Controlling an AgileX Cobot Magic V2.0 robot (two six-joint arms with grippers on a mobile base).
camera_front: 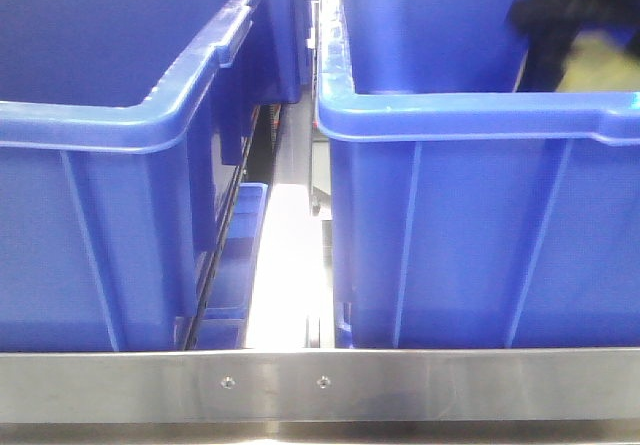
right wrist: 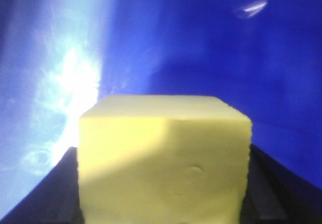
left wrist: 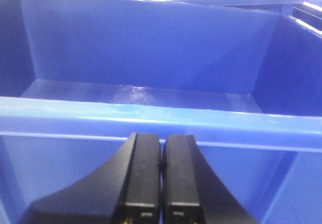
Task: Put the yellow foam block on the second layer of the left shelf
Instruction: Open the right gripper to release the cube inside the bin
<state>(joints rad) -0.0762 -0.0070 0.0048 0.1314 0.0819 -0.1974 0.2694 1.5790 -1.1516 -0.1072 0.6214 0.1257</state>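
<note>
The yellow foam block (right wrist: 163,158) fills the lower middle of the right wrist view, held between the dark fingers (right wrist: 50,194) of my right gripper (right wrist: 163,204) inside a blue bin. In the front view the block (camera_front: 600,65) shows as a pale yellow patch under the black arm (camera_front: 560,10), inside the right bin at the top right. My left gripper (left wrist: 162,148) is shut and empty, its fingers pressed together just in front of a blue bin's rim.
Two large blue bins stand side by side, the left bin (camera_front: 110,125) and the right bin (camera_front: 480,115), with a bright narrow gap (camera_front: 290,265) between them. A metal shelf rail (camera_front: 320,385) runs along the front. The left wrist view shows an empty bin (left wrist: 151,118).
</note>
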